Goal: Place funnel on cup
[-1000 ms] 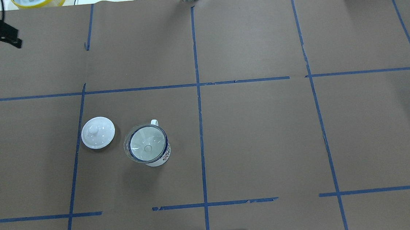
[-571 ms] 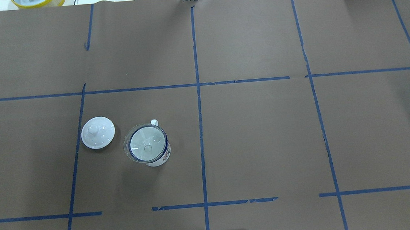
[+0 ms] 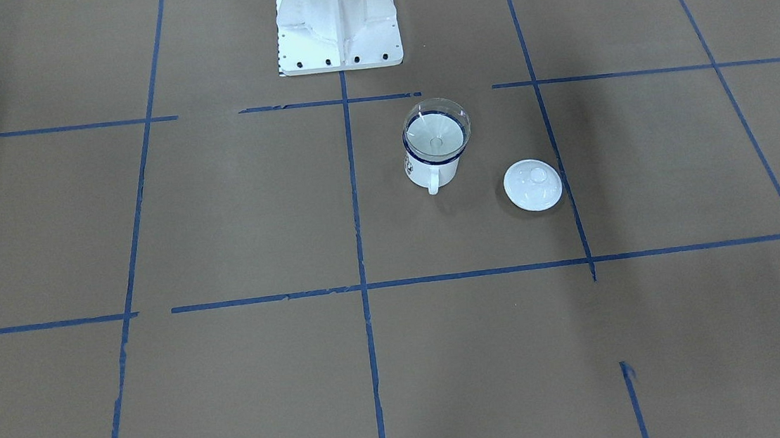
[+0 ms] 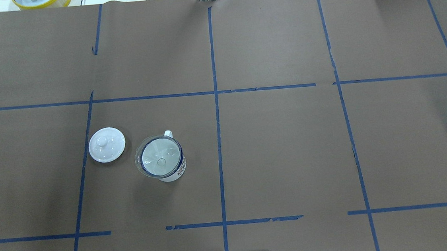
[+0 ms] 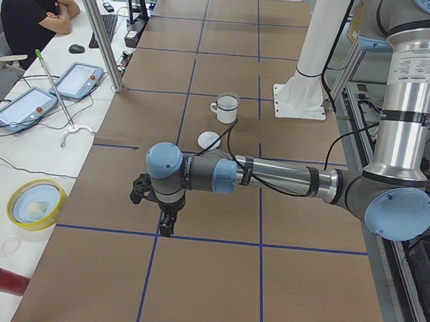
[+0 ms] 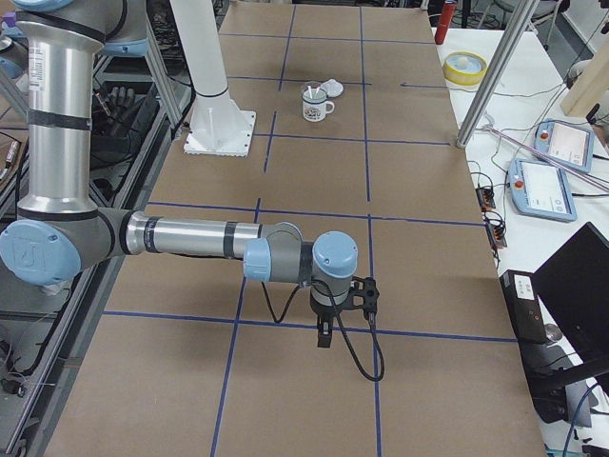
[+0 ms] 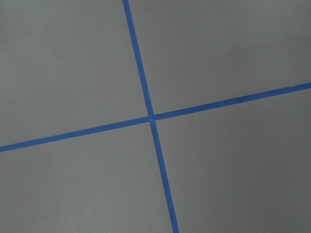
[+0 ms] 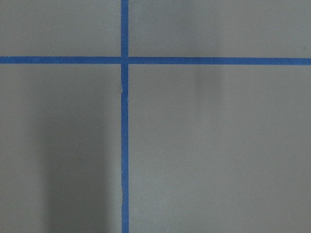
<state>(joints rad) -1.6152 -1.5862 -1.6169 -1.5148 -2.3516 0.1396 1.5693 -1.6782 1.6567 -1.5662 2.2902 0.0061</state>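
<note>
The funnel (image 4: 158, 161) is seated in the mouth of the cup (image 4: 178, 173), wide round rim uppermost. Its long axis is seen to stand upright, the thin spout pointing straight down into the cup; the spout's opening shows as a small circle at the centre of the cone in the overhead view. The clear rim is seen just outside the cup's dark blue rim and slightly off-centre toward the robot's left.

The cup stands upright on the brown-papered surface (image 4: 289, 144), in the left half as the robot has it, inside a square marked by blue tape (image 4: 219, 141). Its loop handle (image 4: 167, 134) is turned away from the robot, toward the far edge. A white knobbed lid (image 4: 107, 144) lies flat near the cup, on the cup's left, and does not touch it.

Neither the funnel nor the cup is touched by either arm. The left claw (image 5: 166, 227) is shown only in the left side view, pointed down above a tape crossing, well apart from the cup; whether it is apart or together cannot be told. The right claw (image 6: 324, 335) is shown only in the right side view, likewise pointed down far from the cup, and its state cannot be told either.
</note>
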